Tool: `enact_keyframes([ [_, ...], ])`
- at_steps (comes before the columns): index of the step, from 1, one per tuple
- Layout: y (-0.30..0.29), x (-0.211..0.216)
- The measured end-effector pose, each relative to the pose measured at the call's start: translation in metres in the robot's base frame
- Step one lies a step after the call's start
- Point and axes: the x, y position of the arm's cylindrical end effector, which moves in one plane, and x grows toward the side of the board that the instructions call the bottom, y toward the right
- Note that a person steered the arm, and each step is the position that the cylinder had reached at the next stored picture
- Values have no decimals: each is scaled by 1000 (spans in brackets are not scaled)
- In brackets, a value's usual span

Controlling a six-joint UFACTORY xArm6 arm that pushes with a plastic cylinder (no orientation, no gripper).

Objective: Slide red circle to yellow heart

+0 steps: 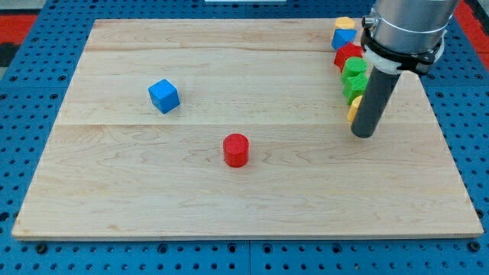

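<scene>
The red circle (236,150) stands alone near the middle of the wooden board (153,191). A yellow block (353,109), most likely the yellow heart, shows only as a sliver at the view's right, mostly hidden behind my rod. My tip (364,135) rests on the board just right of and below that yellow block, far to the right of the red circle.
A blue cube (163,96) sits at the view's left. A column of blocks runs along the upper right: a yellow one (344,24), a blue one (343,37), a red one (348,55) and two green ones (354,69) (353,85). A blue pegboard surrounds the board.
</scene>
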Motion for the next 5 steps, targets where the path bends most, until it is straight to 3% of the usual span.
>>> enact_keyframes([
  [3, -5, -18],
  [5, -71, -10],
])
